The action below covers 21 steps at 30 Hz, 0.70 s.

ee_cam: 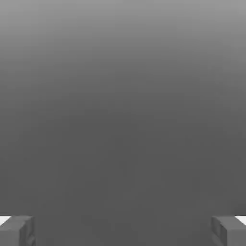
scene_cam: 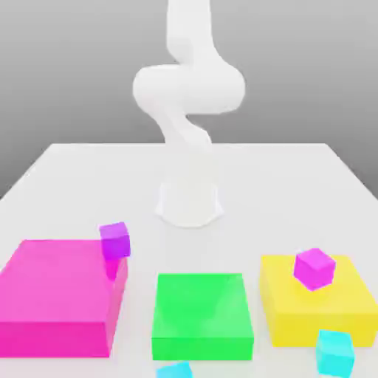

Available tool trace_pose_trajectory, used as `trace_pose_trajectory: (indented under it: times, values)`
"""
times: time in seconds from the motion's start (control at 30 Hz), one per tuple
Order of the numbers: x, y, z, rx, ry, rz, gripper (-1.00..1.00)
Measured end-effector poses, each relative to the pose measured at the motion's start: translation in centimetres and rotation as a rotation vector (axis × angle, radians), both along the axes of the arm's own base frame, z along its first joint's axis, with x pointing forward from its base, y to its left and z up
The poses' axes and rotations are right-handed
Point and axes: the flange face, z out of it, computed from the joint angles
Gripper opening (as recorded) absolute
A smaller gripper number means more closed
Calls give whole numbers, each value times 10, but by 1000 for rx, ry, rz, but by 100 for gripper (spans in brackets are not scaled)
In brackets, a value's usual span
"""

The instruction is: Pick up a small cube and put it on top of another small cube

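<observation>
Exterior view. One white arm [scene_cam: 186, 111], rising from a round base at the middle of a white desk [scene_cam: 295, 184]; upper links bent into a bulky elbow above the base.
Three flat blocks along the near part of the desk: a pink block [scene_cam: 55, 295] on the exterior view's left, a green block [scene_cam: 201, 314] in the middle, a yellow block [scene_cam: 314, 310] on the exterior view's right.
Two magenta-purple cubes: one magenta cube [scene_cam: 114, 240] at the far right corner of the pink block, tilted, whether it rests on the corner or against it cannot be told; a second magenta cube [scene_cam: 314, 268] resting tilted on top of the yellow block.
Two cyan cubes: one cyan cube [scene_cam: 334, 352] on the desk just in front of the yellow block's near right corner; a second cyan cube [scene_cam: 175, 370] at the picture's lower edge, just in front of the green block, partly cut off.
All cubes lie well apart from the arm.

Hand view. Two grey fingers [ee_cam: 17, 230], one at each lower corner, spread wide and released, nothing between them. Behind them a plain grey backdrop.
</observation>
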Motion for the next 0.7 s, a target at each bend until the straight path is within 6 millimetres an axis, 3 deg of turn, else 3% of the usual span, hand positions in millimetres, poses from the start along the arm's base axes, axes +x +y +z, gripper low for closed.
trace_pose_trajectory:
  times: [0.17,0.37,0.53,0.7]
  values:
    - [61,-3,-69,-17,129,50,0]
    - [115,-5,-162,-38,278,107,0]
    - [145,-7,-247,-57,401,153,0]
    - [160,-9,-337,-79,524,199,0]
